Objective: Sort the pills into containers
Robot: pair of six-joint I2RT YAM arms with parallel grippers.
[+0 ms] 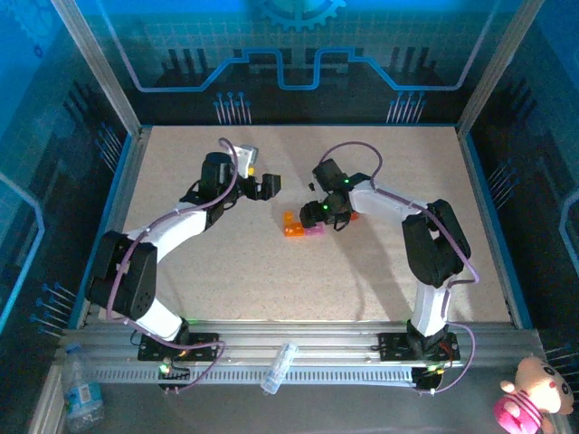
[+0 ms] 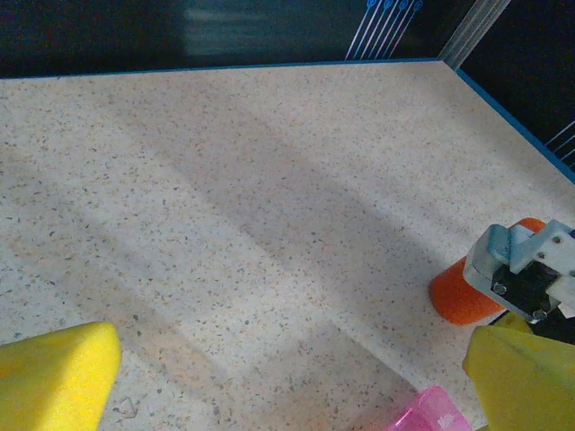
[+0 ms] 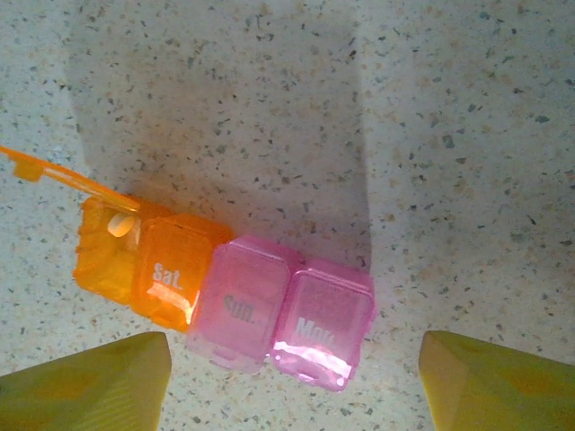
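Speckled beige tabletop (image 1: 271,280) lies open around the translucent plastic pillbox strip (image 3: 229,296) at mid-table: two orange cells, two pink. Right gripper (image 3: 287,377) above it is partly open and left gripper (image 2: 287,359) nearby gapes wide.

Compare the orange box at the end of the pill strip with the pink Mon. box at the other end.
The orange end box has its lid flipped open; the pink Mon. box is shut. The orange end box shows a pale pill inside; nothing can be made out in the pink Mon. box. One is orange, the other pink. Both are see-through squares joined in one strip lying on the table.
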